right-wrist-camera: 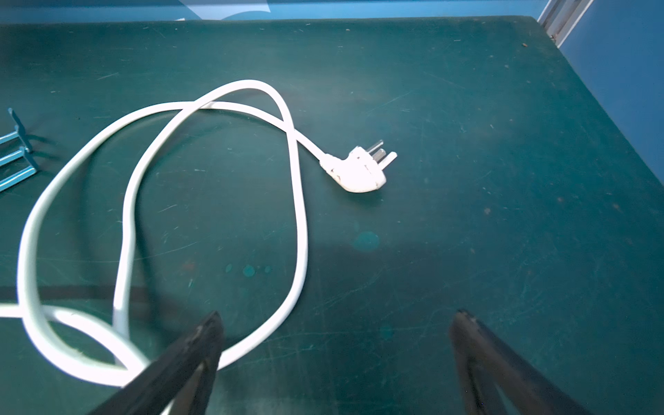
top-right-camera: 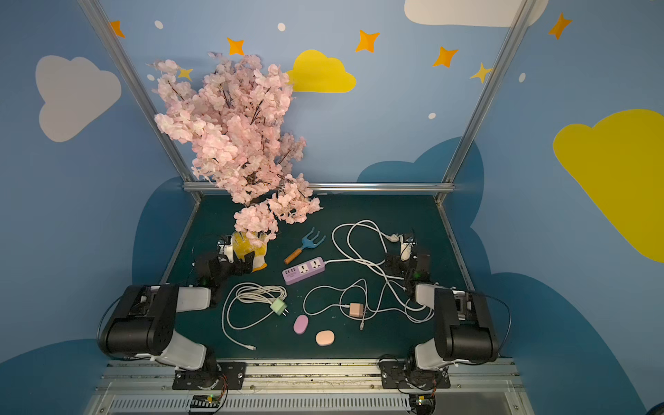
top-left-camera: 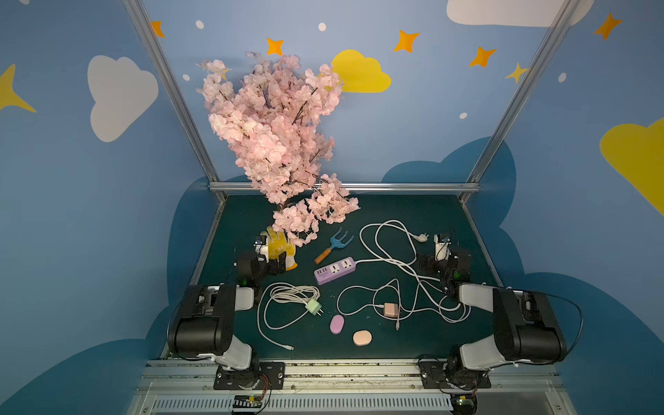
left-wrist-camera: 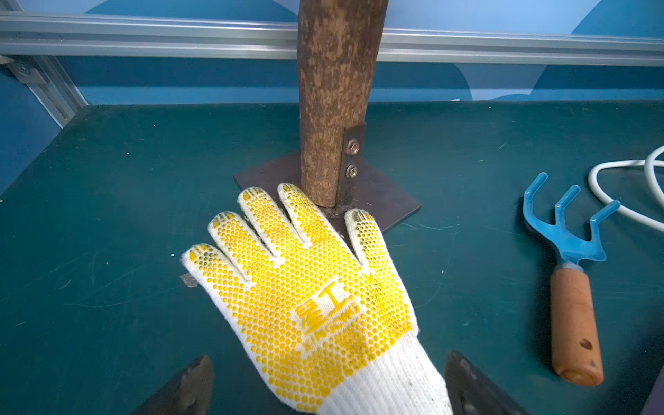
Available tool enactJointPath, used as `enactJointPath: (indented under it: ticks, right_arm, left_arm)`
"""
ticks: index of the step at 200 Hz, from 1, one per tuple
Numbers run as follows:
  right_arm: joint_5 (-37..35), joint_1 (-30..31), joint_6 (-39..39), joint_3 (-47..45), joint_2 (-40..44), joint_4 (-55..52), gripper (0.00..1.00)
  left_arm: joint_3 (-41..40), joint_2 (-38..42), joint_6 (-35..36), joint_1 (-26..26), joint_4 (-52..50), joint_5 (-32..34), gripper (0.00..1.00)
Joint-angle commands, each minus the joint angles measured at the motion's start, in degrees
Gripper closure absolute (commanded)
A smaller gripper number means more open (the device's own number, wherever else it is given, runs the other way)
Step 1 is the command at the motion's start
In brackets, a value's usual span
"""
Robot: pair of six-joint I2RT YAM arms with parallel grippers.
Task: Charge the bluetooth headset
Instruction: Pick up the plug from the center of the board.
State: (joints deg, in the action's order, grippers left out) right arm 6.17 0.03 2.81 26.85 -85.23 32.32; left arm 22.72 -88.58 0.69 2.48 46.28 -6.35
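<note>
Glove at tree trunk base; rake nr.

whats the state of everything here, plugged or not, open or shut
power strip, nothing plugged in
strip's wall plug, loose on the table
green charger, unplugged
pink charger, unplugged
purple case, shut
peach case, shut
left gripper, open over the glove
right gripper, open, empty
</note>
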Motion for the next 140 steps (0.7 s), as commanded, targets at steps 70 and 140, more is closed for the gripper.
enactJointPath:
  ticks: [70, 140]
  right_arm:
    - [3.89, -1.38, -0.51, 0.33, 0.7, 1.51, 0.02]
    - [4.06, -1.33, -0.52, 0.21, 0.85, 1.77, 0.01]
  left_arm:
    - [0.37, 0.57, -0.24, 0.25, -0.07, -0.11, 0.0]
    - [0.71, 0.51, -0.69, 0.24, -0.57, 1.07, 0.0]
